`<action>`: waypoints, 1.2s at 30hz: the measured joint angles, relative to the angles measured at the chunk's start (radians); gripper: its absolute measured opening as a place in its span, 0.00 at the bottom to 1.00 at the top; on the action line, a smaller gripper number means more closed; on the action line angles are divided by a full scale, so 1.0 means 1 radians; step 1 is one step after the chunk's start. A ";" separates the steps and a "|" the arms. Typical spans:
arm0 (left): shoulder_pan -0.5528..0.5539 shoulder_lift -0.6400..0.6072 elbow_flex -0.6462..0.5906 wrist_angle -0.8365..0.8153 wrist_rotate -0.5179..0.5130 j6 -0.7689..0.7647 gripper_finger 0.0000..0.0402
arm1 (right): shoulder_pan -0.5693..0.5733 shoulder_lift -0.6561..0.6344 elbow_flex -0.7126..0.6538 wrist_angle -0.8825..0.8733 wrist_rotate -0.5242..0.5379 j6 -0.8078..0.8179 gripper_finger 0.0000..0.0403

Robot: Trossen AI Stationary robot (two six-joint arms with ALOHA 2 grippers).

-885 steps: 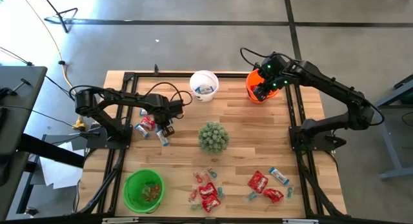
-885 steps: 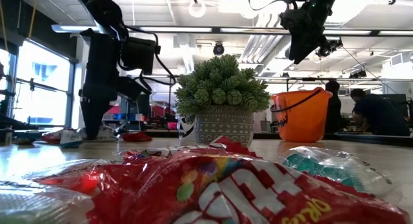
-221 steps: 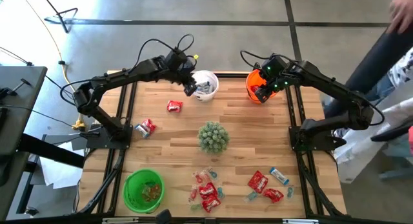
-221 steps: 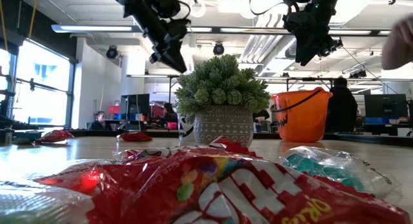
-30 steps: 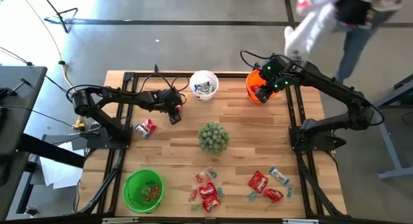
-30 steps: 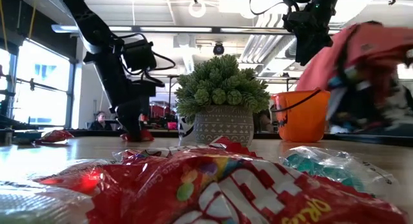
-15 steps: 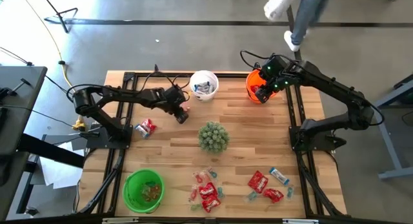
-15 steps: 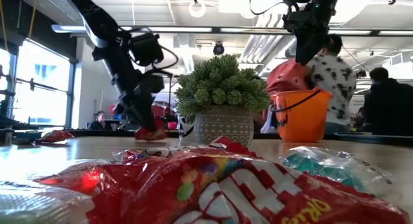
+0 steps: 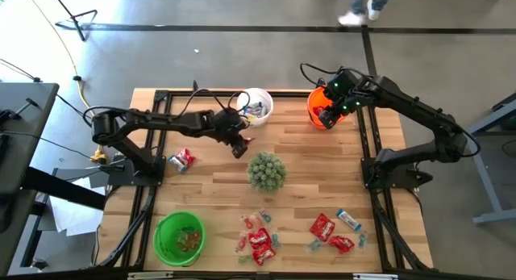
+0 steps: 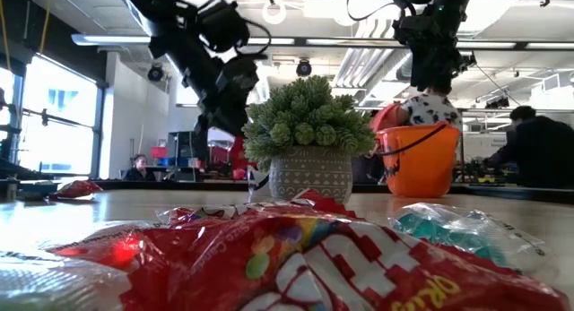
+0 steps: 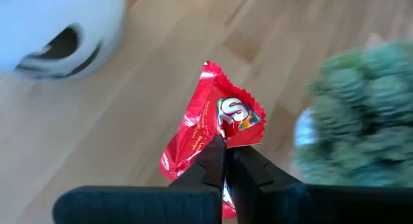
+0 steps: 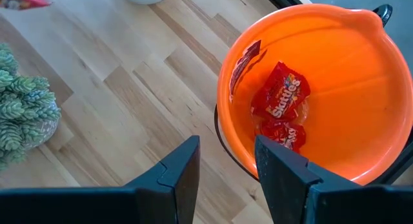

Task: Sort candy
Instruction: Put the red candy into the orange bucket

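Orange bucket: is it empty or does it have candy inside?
Not empty. The orange bucket holds red packets lying on its bottom, seen from the right wrist camera.

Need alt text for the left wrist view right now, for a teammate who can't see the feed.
The left gripper is shut on a shiny red candy packet, holding it above the wooden table. The white bucket shows blurred to one side, and the green spiky plant to the other.
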 joint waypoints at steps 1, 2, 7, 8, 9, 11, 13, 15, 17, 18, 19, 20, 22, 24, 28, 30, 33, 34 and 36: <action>-0.011 0.000 0.010 0.000 -0.003 0.000 0.00 | 0.000 0.000 0.000 0.000 0.000 0.000 0.36; -0.022 0.000 0.021 0.001 -0.009 0.000 0.00 | 0.000 0.000 0.000 0.000 0.000 0.000 0.36; -0.067 0.000 0.066 0.002 -0.020 0.000 0.00 | 0.000 0.000 0.000 0.000 0.000 0.000 0.36; -0.075 0.000 0.074 0.002 -0.022 0.001 0.00 | 0.000 0.000 0.000 0.000 0.000 0.000 0.36; -0.082 0.000 0.082 0.002 -0.025 0.001 0.00 | 0.000 0.000 0.000 0.000 0.000 0.000 0.36; -0.097 -0.001 0.097 0.003 -0.028 0.000 0.00 | 0.000 0.000 0.000 0.000 0.000 0.000 0.36; -0.110 -0.001 0.111 0.003 -0.028 0.000 0.00 | 0.000 0.000 0.000 0.000 0.000 0.000 0.36; -0.122 -0.001 0.122 0.003 -0.028 0.001 0.00 | 0.000 0.000 0.000 0.000 0.000 0.000 0.36; -0.132 -0.001 0.131 0.003 -0.029 -0.001 0.00 | 0.000 0.000 0.000 0.000 0.000 0.000 0.36; -0.137 -0.001 0.136 0.002 -0.029 -0.006 0.00 | 0.000 0.000 0.000 0.001 0.000 0.000 0.36; -0.142 -0.001 0.140 0.002 -0.029 -0.013 0.00 | 0.000 0.000 0.000 0.005 0.000 0.000 0.36; -0.146 -0.001 0.144 0.003 -0.029 -0.020 0.00 | 0.000 0.000 0.000 0.016 0.000 0.000 0.36; -0.154 -0.001 0.151 0.003 -0.038 -0.026 0.00 | 0.000 0.000 0.000 0.047 0.000 0.000 0.36; -0.163 -0.001 0.160 0.007 -0.072 -0.025 0.00 | 0.000 0.000 0.000 0.081 0.000 0.000 0.36; -0.168 -0.002 0.162 0.049 -0.120 -0.025 0.00 | 0.000 0.000 0.000 0.139 0.034 0.001 0.36; -0.168 -0.002 0.162 0.081 -0.130 -0.025 0.00 | 0.000 0.000 0.000 0.135 0.039 0.040 0.36; -0.167 -0.002 0.162 0.106 -0.131 -0.026 0.00 | 0.000 0.000 0.000 0.159 0.040 0.110 0.36; -0.167 -0.002 0.162 0.114 -0.131 -0.026 0.00 | 0.000 0.000 0.000 0.172 0.040 0.131 0.36; -0.167 -0.002 0.162 0.130 -0.131 -0.025 0.00 | 0.000 0.000 0.000 0.181 0.027 0.162 0.36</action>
